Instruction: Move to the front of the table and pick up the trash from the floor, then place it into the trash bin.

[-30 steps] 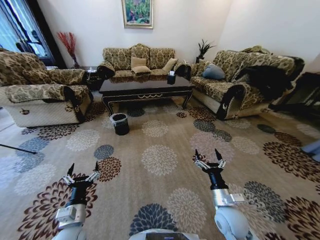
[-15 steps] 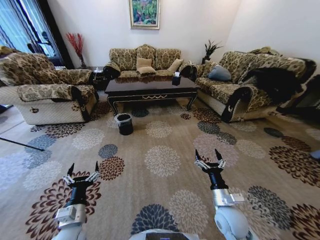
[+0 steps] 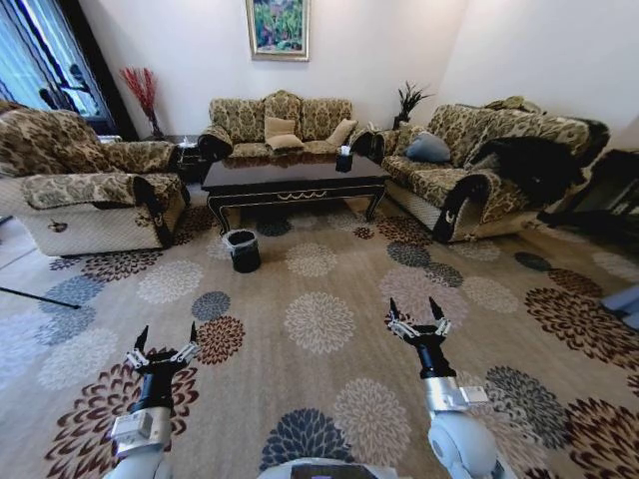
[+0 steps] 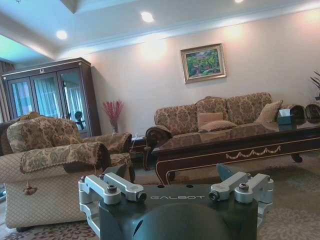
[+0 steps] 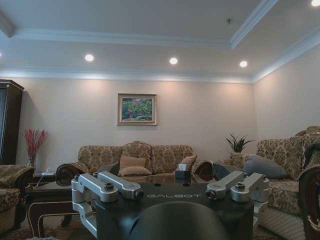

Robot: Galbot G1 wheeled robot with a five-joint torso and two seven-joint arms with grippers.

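Note:
The dark glossy table (image 3: 295, 180) stands far ahead, in front of the middle sofa, with a black tissue box (image 3: 342, 159) on its top. On the carpet before its left end sits the small black trash bin (image 3: 241, 249) with a clear liner. The trash is out of view. My left gripper (image 3: 167, 335) is held open high over the carpet at the near left, holding nothing. At the near right my right gripper (image 3: 412, 307) is open and empty too. The left wrist view looks past the open left gripper (image 4: 175, 186) to the table (image 4: 240, 145).
A patterned armchair (image 3: 85, 190) stands at the left, a sofa (image 3: 280, 125) behind the table and another sofa (image 3: 479, 160) at the right. Wide flowered carpet (image 3: 319, 319) lies between me and the table. A thin dark rod (image 3: 35, 295) lies on the floor at the far left.
The whole head view has shifted sideways back and forth, so the camera has moved. Both grippers hold the same open pose.

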